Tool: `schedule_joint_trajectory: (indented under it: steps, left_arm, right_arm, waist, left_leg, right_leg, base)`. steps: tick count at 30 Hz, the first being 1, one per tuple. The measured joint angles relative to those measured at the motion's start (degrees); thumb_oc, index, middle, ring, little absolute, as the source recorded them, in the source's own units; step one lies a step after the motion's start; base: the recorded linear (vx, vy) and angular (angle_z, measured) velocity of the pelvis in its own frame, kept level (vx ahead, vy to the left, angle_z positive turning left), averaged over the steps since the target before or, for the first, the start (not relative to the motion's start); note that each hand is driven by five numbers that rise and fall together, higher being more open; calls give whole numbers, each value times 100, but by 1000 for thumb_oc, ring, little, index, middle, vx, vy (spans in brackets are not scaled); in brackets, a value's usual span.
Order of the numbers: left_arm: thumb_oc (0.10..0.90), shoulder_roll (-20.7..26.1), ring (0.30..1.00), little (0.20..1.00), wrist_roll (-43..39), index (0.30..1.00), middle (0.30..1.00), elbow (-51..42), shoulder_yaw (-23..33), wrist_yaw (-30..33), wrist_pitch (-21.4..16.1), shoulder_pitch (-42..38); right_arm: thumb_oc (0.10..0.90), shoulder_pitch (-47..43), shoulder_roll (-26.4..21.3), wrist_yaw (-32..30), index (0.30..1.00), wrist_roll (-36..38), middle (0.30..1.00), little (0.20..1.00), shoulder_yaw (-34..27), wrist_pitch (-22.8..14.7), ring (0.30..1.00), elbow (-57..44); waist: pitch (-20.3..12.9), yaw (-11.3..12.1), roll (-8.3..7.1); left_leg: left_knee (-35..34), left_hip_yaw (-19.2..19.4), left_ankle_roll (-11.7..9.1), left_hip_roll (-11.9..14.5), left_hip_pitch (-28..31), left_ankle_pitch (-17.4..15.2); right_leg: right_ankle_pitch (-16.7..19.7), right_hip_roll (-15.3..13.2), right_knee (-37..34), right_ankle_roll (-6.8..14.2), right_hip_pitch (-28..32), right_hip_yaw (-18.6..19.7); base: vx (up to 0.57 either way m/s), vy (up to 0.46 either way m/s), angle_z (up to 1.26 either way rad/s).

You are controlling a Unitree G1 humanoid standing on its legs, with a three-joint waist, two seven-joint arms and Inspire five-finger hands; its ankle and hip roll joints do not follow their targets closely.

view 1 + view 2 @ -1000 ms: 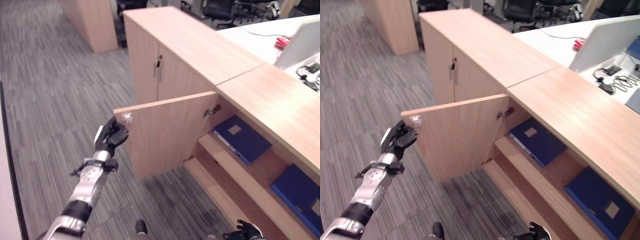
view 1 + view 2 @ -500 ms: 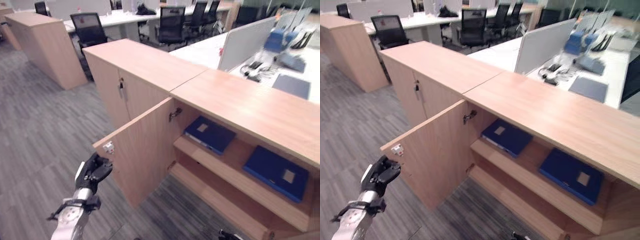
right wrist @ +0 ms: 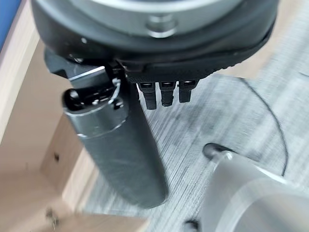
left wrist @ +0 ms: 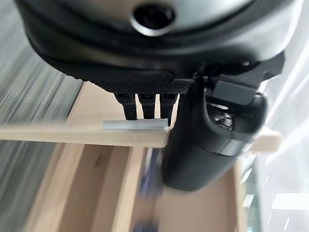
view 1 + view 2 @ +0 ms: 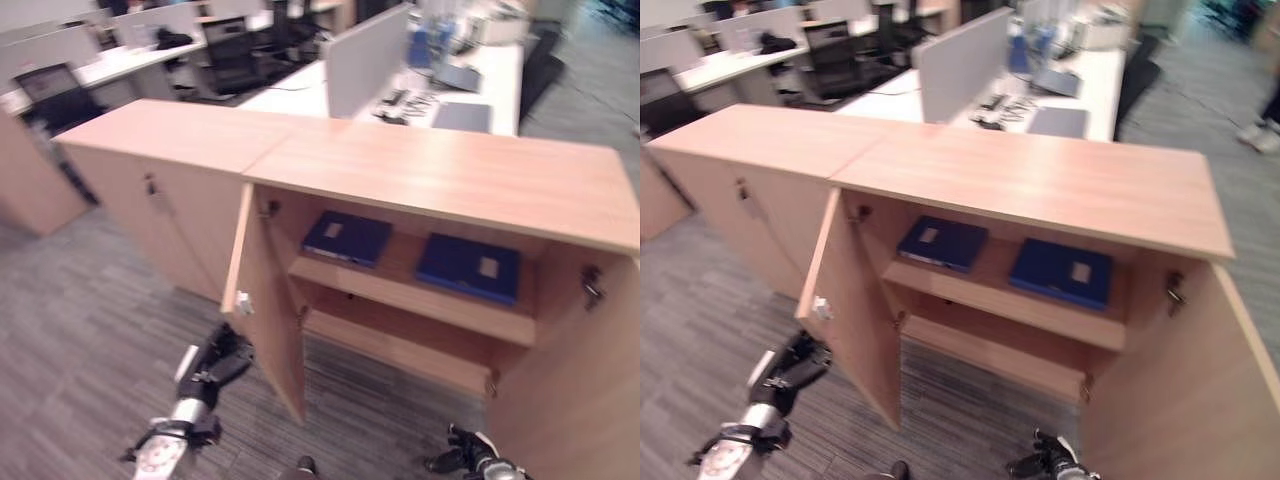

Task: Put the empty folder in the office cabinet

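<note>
The wooden office cabinet (image 5: 430,180) stands with both doors open. Two blue folders, one (image 5: 348,237) on the left and one (image 5: 468,267) on the right, lie flat on its upper shelf. The lower shelf (image 5: 400,350) is bare. My left hand (image 5: 215,362) is low beside the outer face of the left door (image 5: 265,330), its relaxed fingers (image 4: 145,104) reaching the door's free edge just under the white latch, holding nothing. My right hand (image 5: 468,462) hangs low by the foot of the right door (image 5: 570,400), fingers spread and empty.
A second cabinet (image 5: 150,170) with closed doors joins on the left. Behind are desks with a grey partition (image 5: 370,60) and office chairs (image 5: 235,55). Grey striped carpet (image 5: 90,330) spreads in front.
The camera has swung right and back, bringing the right door into view. The left door has swung partway toward closed, with my left hand staying at its free edge.
</note>
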Motion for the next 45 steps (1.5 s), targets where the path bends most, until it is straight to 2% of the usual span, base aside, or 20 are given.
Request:
schedule_joint_trajectory:
  steps: [1, 2, 3, 4, 5, 6, 8, 9, 10, 11, 14, 17, 20, 22, 25, 29, 35, 38, 41, 45]
  left_arm:
    - [800, 193, 900, 900, 16, 900, 900, -11, -146, -56, 23, -344]
    - [800, 80, 900, 900, 33, 900, 900, 140, -182, -46, 74, -522]
    - [800, 43, 900, 900, 50, 900, 900, 187, -253, -60, 162, -550]
    - [800, 110, 900, 900, 190, 900, 900, 221, -574, -225, 281, -632]
    - [800, 76, 900, 900, 293, 900, 900, 224, -877, -381, 317, -692]
    - [800, 11, 900, 900, 330, 900, 900, 221, -1007, -451, 326, -713]
    - [800, -348, 900, 900, 469, 900, 900, 326, -1435, -676, 395, -795]
    - [800, -428, 900, 900, 494, 900, 900, 348, -1494, -679, 407, -801]
    - [800, -562, 900, 900, 547, 900, 900, 336, -1516, -678, 408, -785]
    - [800, -574, 900, 900, 554, 900, 900, 335, -1510, -665, 407, -790]
    - [800, -328, 900, 900, 579, 900, 900, 547, -1196, -602, 396, -1078]
    - [800, -208, 900, 900, 605, 900, 900, 1145, -790, -364, 395, -1364]
    - [800, 25, 900, 900, 596, 900, 900, 1880, -417, -89, 371, -1786]
    - [800, 362, 900, 900, 673, 900, 900, 2734, -649, -246, 422, -2427]
    - [800, 640, 900, 900, 994, 900, 900, 3882, -784, -66, 473, -3321]
    - [800, 1163, 900, 900, 995, 900, 900, 3979, -745, 287, 488, -3792]
    - [800, 1093, 900, 900, 932, 900, 900, 3400, -488, 382, 382, -3423]
    - [800, 591, 900, 900, 883, 900, 900, 2742, -343, 331, 332, -2573]
    - [800, 106, 900, 900, 916, 900, 900, 2738, -672, 119, 349, -1799]
    - [800, -155, 900, 900, 1199, 900, 900, 3011, -933, -142, 525, -968]
  right_arm:
    - [800, 11, 223, -8, 900, 0, 900, 900, 15, 73, 900, 18]
    - [800, 12, 277, 7, 900, -1, 900, 900, 16, 87, 900, 8]
    - [800, 23, 273, 14, 900, 2, 900, 900, 35, 83, 900, -1]
    - [800, 57, 274, 10, 900, 3, 900, 900, 50, 98, 900, -1]
    - [800, 90, 225, 5, 900, 3, 900, 900, 54, 131, 900, -3]
    - [800, 108, 217, 6, 900, 2, 900, 900, 68, 139, 900, -4]
    - [800, 203, 5, 9, 900, 1, 900, 900, 128, 159, 900, -10]
    - [800, 250, -28, 11, 900, 1, 900, 900, 171, 160, 900, -11]
    - [800, 312, -160, 24, 900, -4, 900, 900, 242, 181, 900, -10]
    - [800, 316, -194, 24, 900, -6, 900, 900, 290, 196, 900, -11]
    - [800, 443, 24, 56, 900, -11, 900, 900, 337, 185, 900, -299]
    - [800, 546, 165, 100, 900, -11, 900, 900, 339, 192, 900, -436]
    - [800, 594, 214, 199, 900, -11, 900, 900, 401, 183, 900, -507]
    - [800, 549, 223, 271, 900, -11, 900, 900, 467, 186, 900, -513]
    - [800, 637, 231, 305, 900, -10, 900, 900, 508, 169, 900, -501]
    - [800, 725, 233, 296, 900, -1, 900, 900, 506, 146, 900, -503]
    - [800, 763, 335, 274, 900, 0, 900, 900, 439, 151, 900, -495]
    - [800, 818, 423, 272, 900, 3, 900, 900, 337, 163, 900, -493]
    - [800, 880, 507, 280, 900, 4, 900, 900, 194, 175, 900, -483]
    - [800, 887, 528, 290, 900, 4, 900, 900, 81, 181, 900, -431]
  waist:
    - [154, 13, -495]
    - [257, -126, -574]
    - [266, -223, -509]
    - [257, -273, -459]
    - [295, -323, -518]
    - [291, -353, -485]
    - [316, -624, -179]
    - [310, -678, -102]
    - [286, -729, 71]
    - [271, -780, 133]
    - [253, -1010, -106]
    - [241, -1140, -239]
    - [220, -1266, -280]
    - [154, -1263, -324]
    - [-83, -1411, -554]
    - [-226, -1550, -796]
    - [-319, -1510, -910]
    - [-362, -1444, -943]
    - [-367, -1409, -963]
    - [-382, -1369, -993]
  left_leg:
    - [16, 17, -108, -396, 128, 53]
    - [281, -133, -121, -442, 56, 147]
    - [500, -253, -104, -426, -67, 130]
    - [385, -328, -81, -547, -130, 134]
    - [270, -294, -142, -639, -192, 188]
    - [240, -275, -149, -630, -207, 246]
    - [20, -118, -146, -331, -149, 735]
    - [-9, -102, -120, -290, -106, 867]
    - [-5, -60, -136, -128, 13, 1077]
    - [-61, 26, -186, -64, 113, 887]
    - [-146, 359, -70, -240, 230, 774]
    - [-152, 473, -23, -325, 437, 726]
    - [-155, 511, -44, -316, 563, 641]
    - [-178, 527, -36, -269, 587, 630]
    - [-182, 624, -134, -223, 463, 604]
    - [-180, 678, -88, -233, 268, 691]
    - [-182, 804, -42, -290, 299, 688]
    - [-183, 802, -9, -345, 327, 675]
    - [-184, 827, 25, -409, 363, 639]
    - [-184, 930, 16, -464, 313, 619]
  right_leg:
    - [-277, -287, 530, 79, 3, 151]
    - [-176, -188, 99, 23, 224, 424]
    - [48, -68, -299, -54, 441, 528]
    - [327, -74, -882, -143, 654, 760]
    - [599, -108, -1263, -229, 774, 975]
    - [722, -106, -1433, -199, 837, 1068]
    - [1019, -50, -2001, -190, 1229, 1073]
    - [1054, -22, -2107, -167, 1325, 1050]
    - [1083, 30, -2260, -112, 1453, 1004]
    - [1099, 48, -2332, -29, 1501, 975]
    - [1443, -270, -2797, 295, 1649, 905]
    - [1521, -371, -3079, 365, 1935, 974]
    - [1527, -350, -3081, 384, 2022, 1083]
    - [1548, -311, -3041, 394, 2051, 1058]
    - [1520, -274, -3084, 404, 1879, 1106]
    - [1706, -282, -3065, 399, 1653, 1172]
    - [1734, -345, -3040, 442, 1646, 1260]
    - [1742, -392, -3037, 462, 1670, 1266]
    - [1710, -451, -3042, 504, 1665, 1290]
    - [1669, -524, -3080, 536, 1560, 1355]
  base:
    - [75, 6, -142]
    - [65, 1, -104]
    - [64, -6, -105]
    - [65, 5, -118]
    - [79, 25, -127]
    - [98, 42, -121]
    - [100, 52, -97]
    - [73, 47, -78]
    - [67, 47, -67]
    - [82, 51, -82]
    - [104, 73, -48]
    - [89, 71, -15]
    - [131, 135, -11]
    - [57, 72, -9]
    - [48, 96, -14]
    - [7, 75, -14]
    - [5, 81, -7]
    - [-34, 103, -1]
    - [-36, 76, -2]
    - [-55, 56, -12]
